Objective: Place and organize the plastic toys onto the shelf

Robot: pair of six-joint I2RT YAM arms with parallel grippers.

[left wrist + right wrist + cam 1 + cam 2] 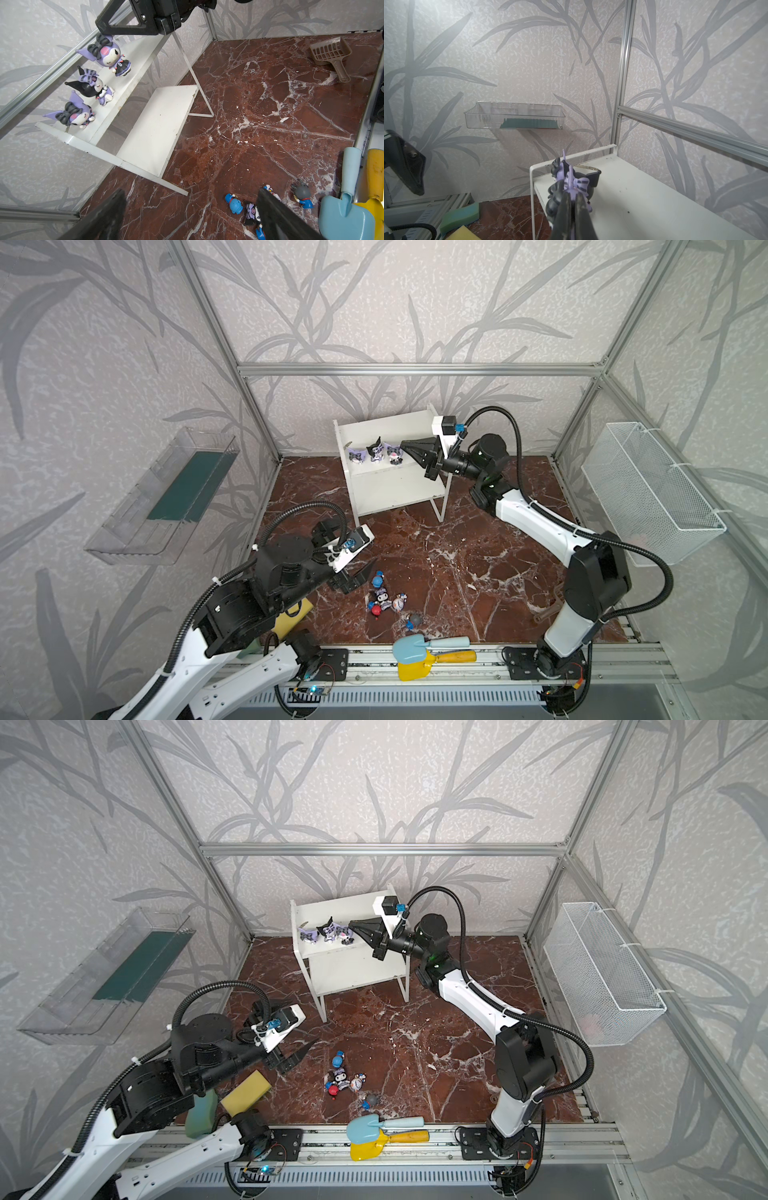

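The white shelf (399, 493) (353, 969) stands at the back of the marble floor. Three purple toys (376, 452) (97, 87) stand in a row on its upper board. My right gripper (404, 445) (572, 199) is shut, pinching an ear of the rightmost one (394, 455) (111, 55). Several small toys (386, 599) (343, 1077) lie clustered on the floor near the front: a blue one (235, 204), a purple and black one (251, 212) and a grey one (302, 194). My left gripper (358, 578) (191, 220) hangs wide open and empty, just left of that cluster.
Blue (415, 649) and yellow (415, 670) shovels lie on the front rail. A yellow sponge (245, 1092) and a green one (201, 1112) sit under my left arm. A brown scoop (330, 54) lies at the right. A wire basket (652, 489) and a clear tray (166, 497) hang on the walls.
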